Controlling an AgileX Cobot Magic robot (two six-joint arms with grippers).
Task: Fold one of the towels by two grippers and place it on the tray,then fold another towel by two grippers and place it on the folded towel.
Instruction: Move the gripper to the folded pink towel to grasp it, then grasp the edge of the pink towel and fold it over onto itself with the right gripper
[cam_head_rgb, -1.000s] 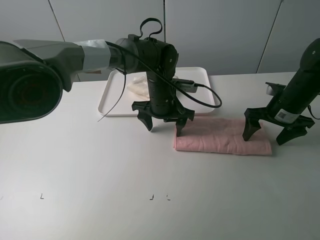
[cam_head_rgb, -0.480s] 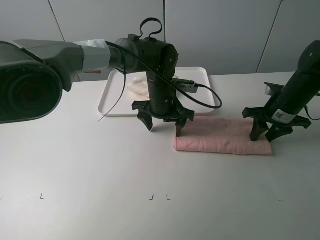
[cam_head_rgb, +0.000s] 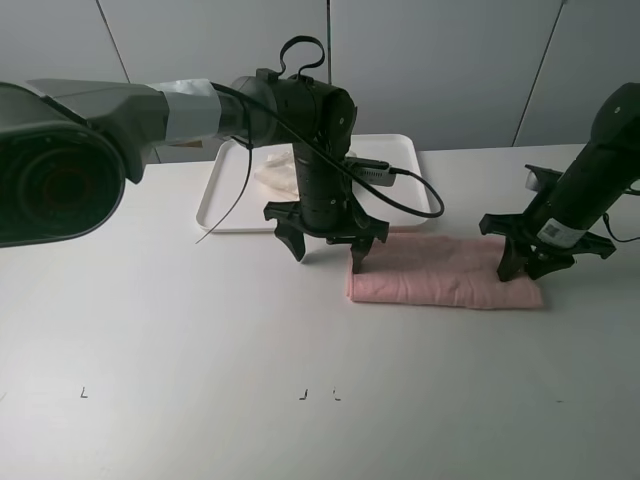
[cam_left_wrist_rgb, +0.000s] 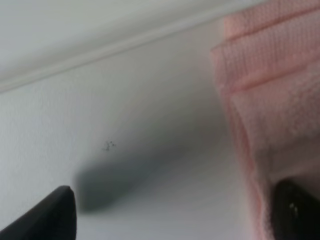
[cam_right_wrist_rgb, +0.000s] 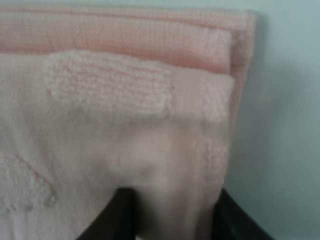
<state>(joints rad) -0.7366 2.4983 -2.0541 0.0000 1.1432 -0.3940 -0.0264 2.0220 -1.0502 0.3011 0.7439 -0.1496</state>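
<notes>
My right fingers pinch one end of the folded light pink terry towel; my left fingers stand spread at the other.

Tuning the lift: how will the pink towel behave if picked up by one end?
Probably floppy: the pink towel lies as a flat folded strip, and cloth bunches between the right gripper's fingers. Lifted by one end, it would likely sag and unfold. Terry pile looks grippy, so slipping seems unlikely.
</notes>
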